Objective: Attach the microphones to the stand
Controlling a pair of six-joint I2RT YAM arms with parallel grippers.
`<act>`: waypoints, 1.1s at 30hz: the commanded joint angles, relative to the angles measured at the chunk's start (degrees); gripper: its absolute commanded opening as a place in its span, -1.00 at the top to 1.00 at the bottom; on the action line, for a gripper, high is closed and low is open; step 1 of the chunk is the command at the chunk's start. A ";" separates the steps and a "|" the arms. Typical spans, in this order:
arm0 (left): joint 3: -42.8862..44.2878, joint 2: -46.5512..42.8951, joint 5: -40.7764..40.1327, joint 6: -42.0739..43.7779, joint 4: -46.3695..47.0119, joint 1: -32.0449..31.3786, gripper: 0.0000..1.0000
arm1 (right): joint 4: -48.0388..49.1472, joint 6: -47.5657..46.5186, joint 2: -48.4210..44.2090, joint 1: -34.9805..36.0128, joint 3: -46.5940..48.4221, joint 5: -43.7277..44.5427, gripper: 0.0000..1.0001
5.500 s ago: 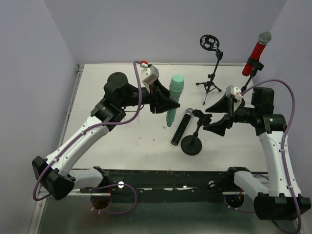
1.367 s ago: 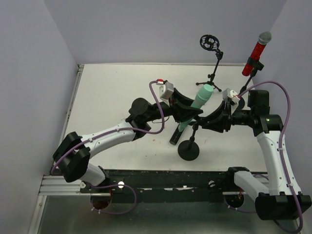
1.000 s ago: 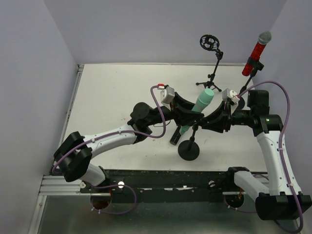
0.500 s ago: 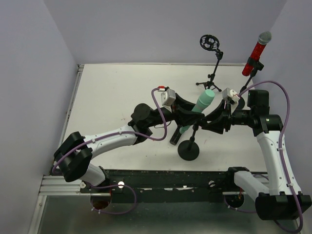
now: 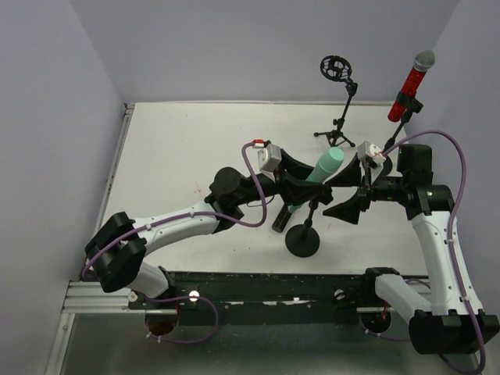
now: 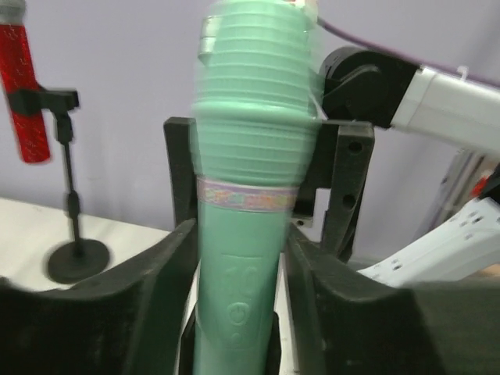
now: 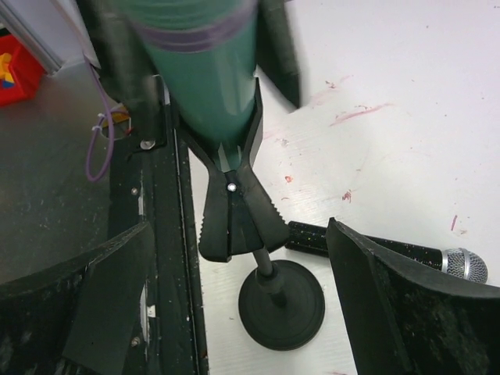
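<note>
The mint-green microphone [image 5: 324, 166] [image 6: 248, 195] [image 7: 201, 70] leans up to the right, its handle seated in the clip [image 7: 232, 211] of the round-base stand [image 5: 302, 239] [image 7: 281, 305]. My left gripper [image 5: 303, 184] [image 6: 241, 234] is opening around its handle, a finger on each side. My right gripper [image 5: 339, 194] [image 7: 238, 234] stands wide open on either side of the clip's handles, touching nothing. The black microphone [image 5: 280, 219] [image 7: 406, 254] lies on the table beside the stand's base. The red microphone [image 5: 410, 84] [image 6: 23, 94] sits clipped in its own stand at the back right.
A tripod stand [image 5: 337, 129] with an empty ring-shaped mount [image 5: 335, 68] stands at the back, just behind both grippers. Purple walls close in the white table [image 5: 180, 148] on three sides. A black rail [image 7: 168, 258] runs along the near edge.
My right gripper has sprung open off the clip's handles, and the clip now holds the mint-green microphone. The left gripper is letting go of the handle, its fingers opening.
</note>
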 commanded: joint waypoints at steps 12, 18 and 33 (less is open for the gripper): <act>-8.16 -17.20 -8.81 8.80 -8.43 1.43 -0.97 | -8.17 -9.86 -1.92 -2.80 2.36 1.95 -0.99; -16.32 -24.32 -2.16 7.75 -9.58 6.17 -0.97 | -10.72 -11.98 -3.85 -6.14 1.66 6.43 -0.99; -35.75 -19.70 -8.98 17.93 5.94 -2.78 -0.86 | 0.34 -13.65 -4.82 -11.77 -12.31 7.59 -0.99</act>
